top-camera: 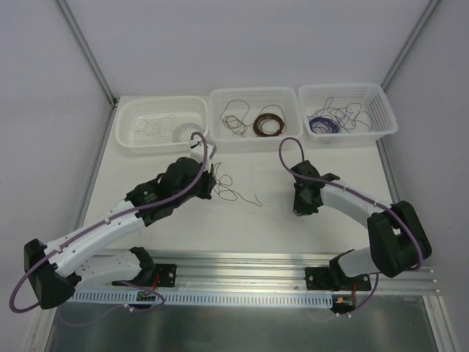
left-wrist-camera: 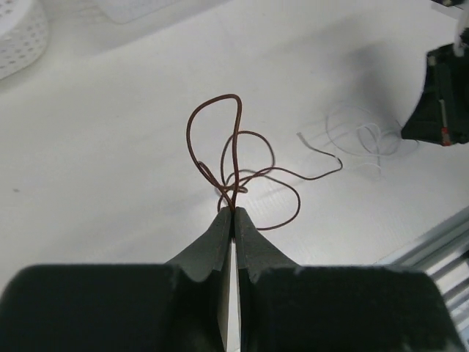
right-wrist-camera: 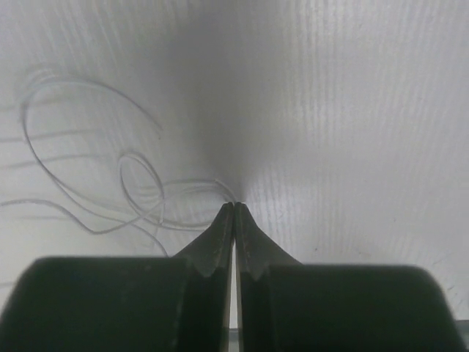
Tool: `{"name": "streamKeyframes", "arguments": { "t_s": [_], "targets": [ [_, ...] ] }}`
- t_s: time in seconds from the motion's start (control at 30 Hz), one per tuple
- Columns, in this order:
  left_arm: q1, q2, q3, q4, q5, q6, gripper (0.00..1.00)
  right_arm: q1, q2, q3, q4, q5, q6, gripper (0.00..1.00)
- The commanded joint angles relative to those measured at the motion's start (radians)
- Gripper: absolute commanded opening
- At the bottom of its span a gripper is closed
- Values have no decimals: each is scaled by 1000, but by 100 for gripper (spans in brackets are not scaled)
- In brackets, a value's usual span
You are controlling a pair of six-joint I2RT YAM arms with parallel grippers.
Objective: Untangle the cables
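Observation:
A dark brown wire hangs in scribbly loops above the white table between the arms. My left gripper is shut on it; in the left wrist view the jaws pinch the knot of brown loops. A pale grey wire lies just right of the brown one, also seen in the left wrist view. My right gripper is shut on the end of the pale wire, and its tips press down at the table. More thin wires, dark and purple, lie in the baskets.
Three white baskets stand along the far edge: left with a white coil, middle with a neat brown coil, right. A metal rail runs along the near edge. The right gripper shows in the left wrist view.

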Motion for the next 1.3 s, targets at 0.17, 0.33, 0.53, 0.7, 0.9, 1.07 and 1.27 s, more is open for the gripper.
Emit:
{"name": "streamKeyframes", "arguments": {
  "t_s": [0.17, 0.33, 0.53, 0.7, 0.9, 1.07, 1.27],
  "targets": [
    [294, -162, -2, -240, -164, 61, 0, -108, -103, 16, -89, 46, -67, 1],
    [537, -208, 38, -319, -143, 52, 0, -198, -148, 5, -109, 32, -110, 1],
    [629, -182, 127, -317, 52, 16, 0, -212, -192, -2, -92, -69, -119, 1],
    [627, -112, 230, -273, 225, -11, 0, -159, -182, -1, -45, -192, -107, 4],
    [626, 39, 372, -167, 368, -45, 0, -67, -124, 1, 16, -272, -87, 20],
    [600, 201, 525, -86, 429, -60, 0, -22, -165, 1, 24, -241, -94, 44],
    [531, 461, 754, -4, 440, -59, 0, -13, -264, 19, -20, -207, -139, 71]
  ]
}}
